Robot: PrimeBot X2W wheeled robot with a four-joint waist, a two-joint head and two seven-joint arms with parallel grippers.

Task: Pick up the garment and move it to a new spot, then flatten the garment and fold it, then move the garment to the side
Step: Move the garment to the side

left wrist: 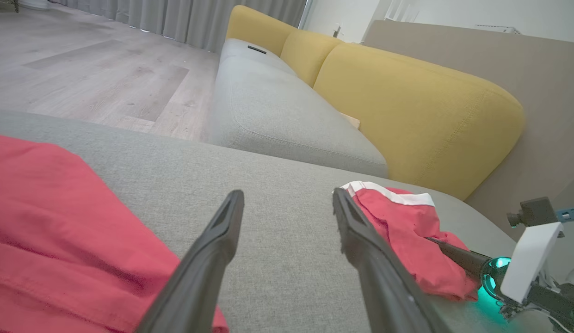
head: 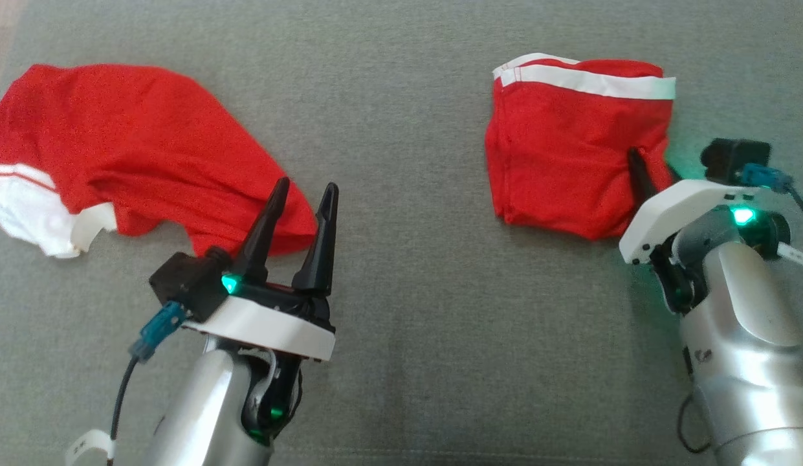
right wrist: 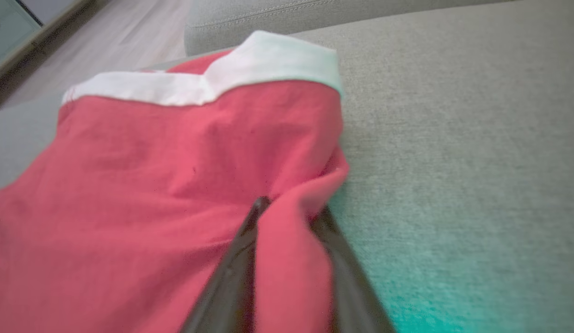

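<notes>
Folded garment [head: 569, 155] lies at the right of the grey cushion [head: 407, 259], its near corner pinched between the right gripper's [right wrist: 291, 208] fingers. Left gripper [head: 307, 188] fingers stand apart, empty, just beside the crumpled garment [head: 136, 142].

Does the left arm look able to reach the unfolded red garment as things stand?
Probably yes: the left gripper is open at the near edge of the unfolded red garment, with nothing between them.
</notes>
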